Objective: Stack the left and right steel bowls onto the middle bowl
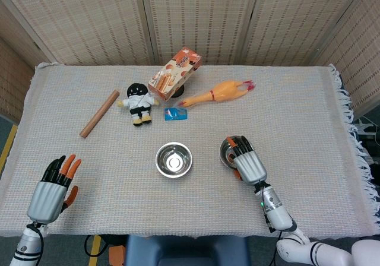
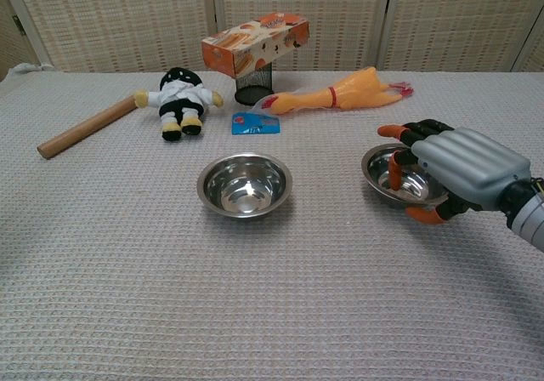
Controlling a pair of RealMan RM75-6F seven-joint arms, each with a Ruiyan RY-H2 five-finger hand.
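Two steel bowls stand on the grey cloth. The middle bowl [image 1: 174, 160] [image 2: 245, 184] sits alone with no hand near it. My right hand [image 1: 246, 162] [image 2: 455, 173] lies over the right bowl [image 1: 228, 149] [image 2: 393, 179] and hides its right half. Its fingers [image 2: 396, 165] reach over the rim into the bowl, and the thumb sits by the near rim. The bowl stays flat on the cloth. My left hand [image 1: 51, 190] hovers at the front left corner with spread fingers and holds nothing. The chest view does not show it.
At the back lie a wooden stick [image 1: 99, 113], a doll [image 1: 138, 103], an orange box [image 1: 174, 72] on a dark cup, a blue packet [image 1: 176, 114] and a rubber chicken [image 1: 218, 92]. The table's front edge [image 1: 190, 235] is close to both hands.
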